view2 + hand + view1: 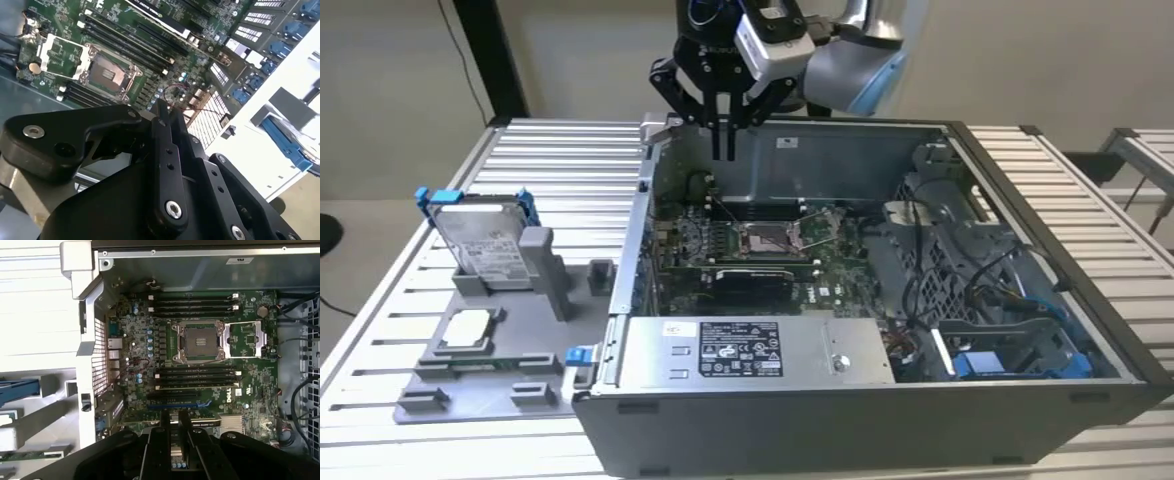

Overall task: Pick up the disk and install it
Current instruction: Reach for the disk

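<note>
Plainly, the disk (486,240) has not been picked up. It stands upright on its edge in a slot of a grey holder (500,365) on the slatted metal table (574,150), with its blue bracket around it and its labelled face toward the camera. In the exterior view it sits at about nine o'clock from the open computer case (1121,350), well apart from the case wall. A small square silver chip (467,330) lies flat on the same holder, at six o'clock from the disk.

The gripper (724,152) is far from the disk, at about two o'clock from it in the exterior view. It hangs over the back part of the case at twelve o'clock from the processor socket (765,237), pointing straight down. Its black fingers are drawn together with nothing between them.

In both wrist views the gripper (162,107) (173,415) hangs clear above the green motherboard (250,370). The empty socket (107,70) (200,342) lies open among the memory slots. A long grey box (754,350) with a black-and-white label fills the case's near side, at six o'clock from the socket.
</note>
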`<state>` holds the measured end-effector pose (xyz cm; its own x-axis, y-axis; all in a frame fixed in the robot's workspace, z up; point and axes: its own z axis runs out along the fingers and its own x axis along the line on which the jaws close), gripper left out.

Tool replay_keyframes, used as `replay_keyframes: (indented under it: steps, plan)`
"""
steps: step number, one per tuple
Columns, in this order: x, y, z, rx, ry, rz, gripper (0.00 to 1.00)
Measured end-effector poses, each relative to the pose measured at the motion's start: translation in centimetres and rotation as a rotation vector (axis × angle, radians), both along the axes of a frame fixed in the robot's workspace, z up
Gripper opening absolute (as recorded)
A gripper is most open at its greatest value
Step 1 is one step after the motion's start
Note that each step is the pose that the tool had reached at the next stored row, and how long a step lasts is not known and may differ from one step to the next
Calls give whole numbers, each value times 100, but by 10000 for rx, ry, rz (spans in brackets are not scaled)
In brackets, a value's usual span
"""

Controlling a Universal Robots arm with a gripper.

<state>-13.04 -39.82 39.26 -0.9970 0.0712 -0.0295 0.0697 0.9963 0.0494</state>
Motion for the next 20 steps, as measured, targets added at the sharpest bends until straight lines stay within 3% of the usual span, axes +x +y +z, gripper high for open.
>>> replay_keyframes:
  steps: [13,20]
  plan:
    - [-511,14,0,1,8,0,0]
    - [-768,14,-1,0,120,0,0]
